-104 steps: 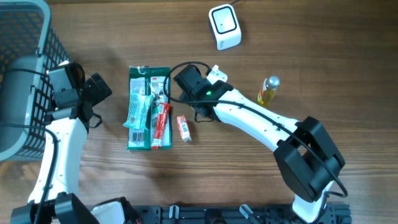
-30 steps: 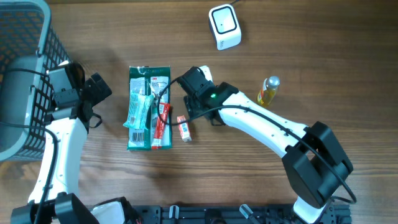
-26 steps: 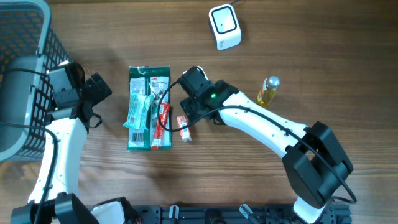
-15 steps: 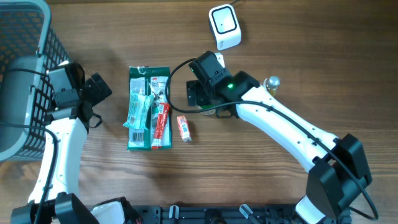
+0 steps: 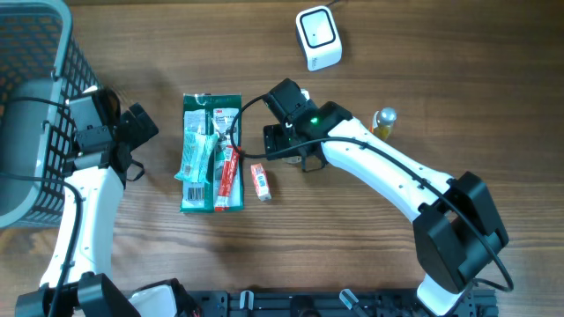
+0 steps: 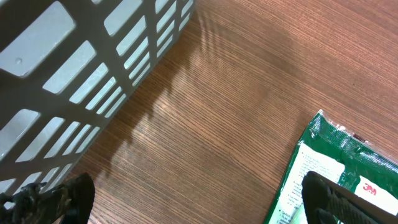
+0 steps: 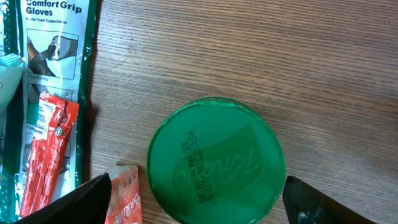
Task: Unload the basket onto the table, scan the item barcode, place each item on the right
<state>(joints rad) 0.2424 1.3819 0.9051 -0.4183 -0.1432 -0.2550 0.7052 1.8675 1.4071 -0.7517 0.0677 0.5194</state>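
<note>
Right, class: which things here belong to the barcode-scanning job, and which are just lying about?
Job, likely: scanner, green tub.
Lying about: gloves pack, teal packet, red sachet, small red packet, bottle, basket.

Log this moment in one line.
right gripper: open, above green lid | left gripper: open, beside basket | scanner: no item at it

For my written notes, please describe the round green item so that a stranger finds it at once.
Find the large green gloves package. Just right of it, past a small red packet, a green lid sits between the right arm's fingers. Among its neighbours only it is round, with dark code printed on top.
</note>
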